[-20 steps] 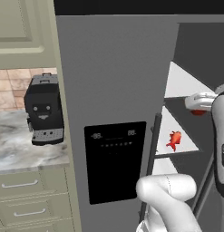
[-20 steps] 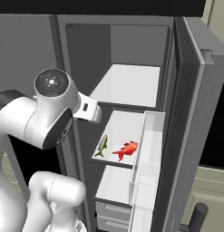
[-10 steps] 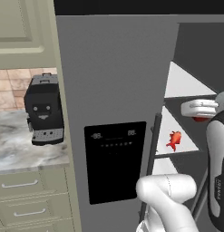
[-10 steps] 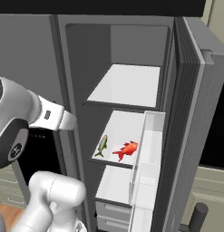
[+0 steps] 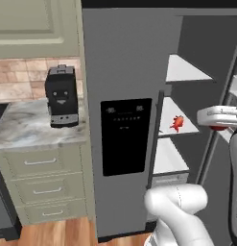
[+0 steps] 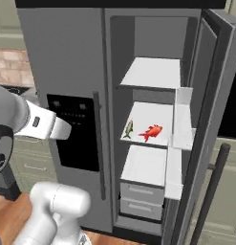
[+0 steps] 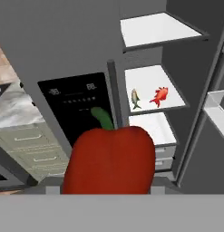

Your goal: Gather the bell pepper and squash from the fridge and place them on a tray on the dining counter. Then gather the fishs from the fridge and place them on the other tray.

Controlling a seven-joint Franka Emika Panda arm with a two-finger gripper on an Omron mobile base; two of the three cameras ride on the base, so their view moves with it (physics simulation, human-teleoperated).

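I've swung the arm back from the fridge (image 6: 71, 57); gripper (image 7: 109, 190) stays clamped on the bell pepper (image 7: 109, 161). Both fish (image 6: 150, 132) unmoved on middle shelf.

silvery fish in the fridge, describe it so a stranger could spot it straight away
Find the tall grey fridge with its right door open, then the middle white shelf inside. Two small fish lie there: the silvery fish is the slim greenish-grey one on the left, beside the bright reddish-orange fish.
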